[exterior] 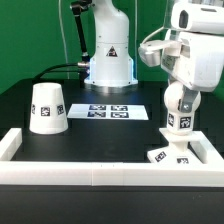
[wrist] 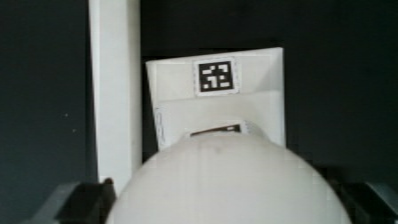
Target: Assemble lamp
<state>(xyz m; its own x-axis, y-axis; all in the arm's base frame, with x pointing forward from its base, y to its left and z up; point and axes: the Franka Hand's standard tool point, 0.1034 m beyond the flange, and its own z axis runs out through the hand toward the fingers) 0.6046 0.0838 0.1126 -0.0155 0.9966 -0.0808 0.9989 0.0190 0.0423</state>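
A: Status of the bulb [exterior: 178, 105]?
B: Your tool [exterior: 179, 92] is clenched on it, upright, stem over the base [exterior: 166, 155] by the rail [exterior: 100, 172].
A: And the shade [exterior: 48, 108]?
B: Standing on the surface [exterior: 110, 135], well apart, toward the exterior view's left.

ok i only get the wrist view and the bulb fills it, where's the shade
observer: The shade stands narrow end up on the exterior view's left, well apart from the base.
operator: anything lying between them
observer: The marker board, flat on the table.
operator: and is the bulb straight
observer: The bulb looks upright in the gripper, stem down over the base. I cannot tell whether it is seated.
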